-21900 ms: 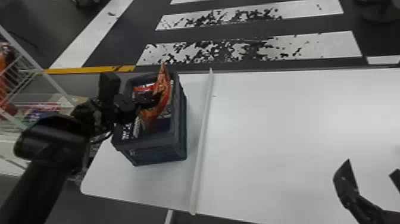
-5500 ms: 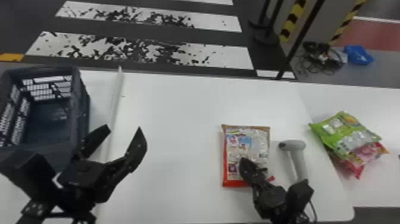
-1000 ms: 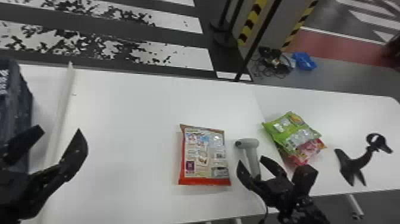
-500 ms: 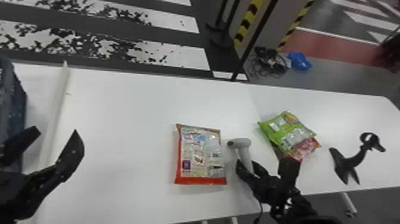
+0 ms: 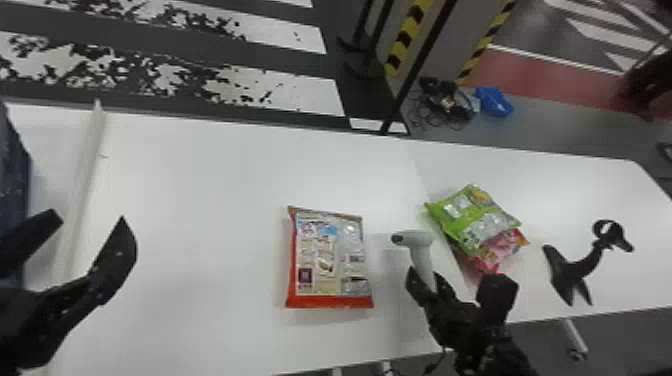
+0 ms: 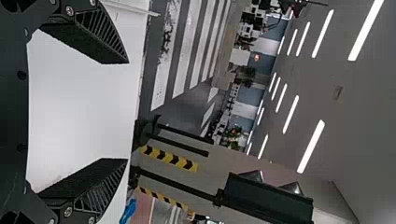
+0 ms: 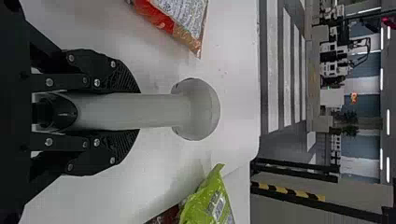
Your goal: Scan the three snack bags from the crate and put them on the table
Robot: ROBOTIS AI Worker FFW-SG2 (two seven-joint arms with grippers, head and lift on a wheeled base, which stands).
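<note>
Ok so the red, flat, rectangular plastic snack bag (image 5: 330, 260) is lying w/ its printed panel up on the smooth white tabletop (image 5: 215, 225), roughly mid-table. The light grey plastic handheld scanner (image 5: 414, 238) is just beside it on the robot's right, not touching it, dark end of its head facing the bag's side. The black two-fingered right gripper (image 5: 425, 287) has that scanner by the handle, fingers (image 7: 123, 79) clamped on it from both sides. Can't tell if the scanner touches the table tbh.

Bit further right: the shiny green snack bag (image 5: 472, 220) lies partly on top of the pinkish-red snack bag (image 5: 500, 250), approx. where the top meets the adjoining white table (image 5: 575, 190). Past those, on that 2nd table, there's a black stand w/ a ring-shaped top (image 5: 575, 272).

Other side: the black left gripper (image 5: 89, 220) is well apart from the bags, fingers spread wide w/ nothing btwn them. The dark blue-grey plastic crate (image 5: 12, 185) is at the head view's left edge, & a long whitish strip (image 5: 82, 185) runs along the table near it. Btw, floor beyond the tables has a blue bundle (image 5: 492, 101) near some black cables (image 5: 442, 107).
</note>
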